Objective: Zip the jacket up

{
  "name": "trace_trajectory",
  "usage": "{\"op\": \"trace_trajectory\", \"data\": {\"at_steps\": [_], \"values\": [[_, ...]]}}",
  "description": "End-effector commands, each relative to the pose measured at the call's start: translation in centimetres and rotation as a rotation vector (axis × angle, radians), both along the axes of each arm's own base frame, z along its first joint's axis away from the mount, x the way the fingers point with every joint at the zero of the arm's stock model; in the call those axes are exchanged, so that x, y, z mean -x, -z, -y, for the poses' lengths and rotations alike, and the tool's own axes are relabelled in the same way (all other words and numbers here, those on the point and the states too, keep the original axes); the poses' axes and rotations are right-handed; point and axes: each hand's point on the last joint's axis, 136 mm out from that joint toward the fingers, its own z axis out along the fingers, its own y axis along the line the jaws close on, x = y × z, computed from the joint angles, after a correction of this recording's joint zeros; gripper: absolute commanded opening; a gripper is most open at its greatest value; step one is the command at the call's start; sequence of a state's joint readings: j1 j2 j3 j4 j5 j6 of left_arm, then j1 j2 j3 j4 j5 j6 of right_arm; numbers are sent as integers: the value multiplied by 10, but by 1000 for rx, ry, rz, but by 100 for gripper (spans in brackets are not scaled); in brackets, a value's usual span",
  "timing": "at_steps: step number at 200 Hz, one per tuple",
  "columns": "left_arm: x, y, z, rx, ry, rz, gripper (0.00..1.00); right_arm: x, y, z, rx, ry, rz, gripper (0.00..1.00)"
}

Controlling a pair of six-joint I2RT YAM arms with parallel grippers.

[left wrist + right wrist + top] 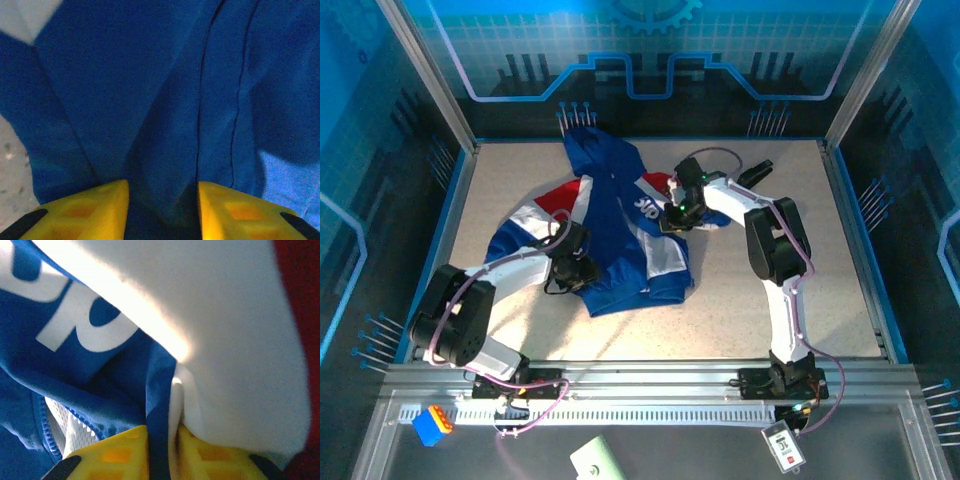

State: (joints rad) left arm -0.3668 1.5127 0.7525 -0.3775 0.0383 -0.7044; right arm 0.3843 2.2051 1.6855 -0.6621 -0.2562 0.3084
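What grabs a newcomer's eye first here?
The royal-blue jacket with red and white panels lies crumpled in the middle of the table. The right gripper straddles a blue-and-white fabric edge beside the white lettering. The left gripper straddles a blue fold on the jacket's left part.
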Motion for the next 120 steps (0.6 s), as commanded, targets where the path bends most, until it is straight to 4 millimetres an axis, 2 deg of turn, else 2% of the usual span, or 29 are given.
{"op": "trace_trajectory", "data": {"at_steps": [1,43,66,91,120], "values": [[-18,-16,2,-21,23,38,41,0,-18,6,33,-38,13,26],[-28,-39,-28,-91,9,57,45,24,-48,9,-33,-9,50,41],[-28,-60,-28,-89,4,95,47,40,-64,23,-70,33,75,44],[-23,-71,-2,-61,38,123,47,65,-65,35,-104,65,68,47],[-20,-67,56,32,96,132,47,91,-51,38,-141,75,42,49]]}}
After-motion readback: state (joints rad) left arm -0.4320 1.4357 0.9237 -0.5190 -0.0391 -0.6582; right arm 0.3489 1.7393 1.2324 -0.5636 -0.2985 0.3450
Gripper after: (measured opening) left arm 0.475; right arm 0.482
